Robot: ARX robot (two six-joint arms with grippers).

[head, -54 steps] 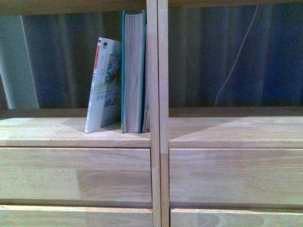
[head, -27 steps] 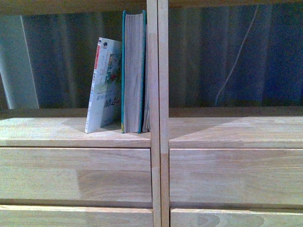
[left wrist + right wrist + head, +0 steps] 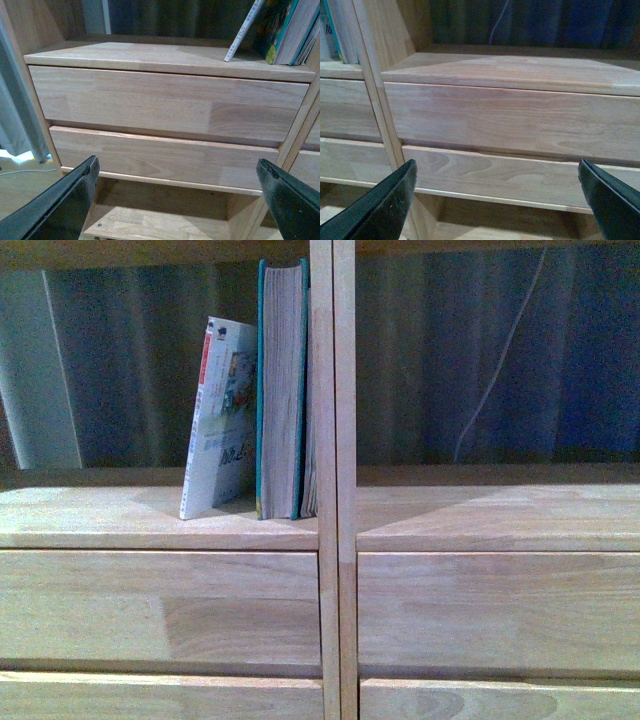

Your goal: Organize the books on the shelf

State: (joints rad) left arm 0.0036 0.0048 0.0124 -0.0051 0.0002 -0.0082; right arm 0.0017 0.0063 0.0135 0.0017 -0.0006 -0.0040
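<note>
The pale wood shelf (image 3: 160, 520) fills the front view, with two columns split by an upright divider (image 3: 333, 480). In the left open compartment the thin white paperback (image 3: 220, 420) leans right against the tall teal book (image 3: 283, 390), which stands upright against the divider. Both books also show in the left wrist view, the paperback (image 3: 246, 30) and the teal book (image 3: 287, 30). My left gripper (image 3: 177, 200) is open and empty, low in front of the left column's drawers. My right gripper (image 3: 497, 200) is open and empty in front of the right column's drawers. Neither gripper shows in the front view.
Plain drawer fronts (image 3: 160, 610) sit under both open compartments. A lower open compartment (image 3: 160, 220) lies under the left drawers. A dark curtain and a thin white cable (image 3: 500, 360) hang behind the right compartment. A pale curtain (image 3: 15, 115) hangs beside the shelf's left side.
</note>
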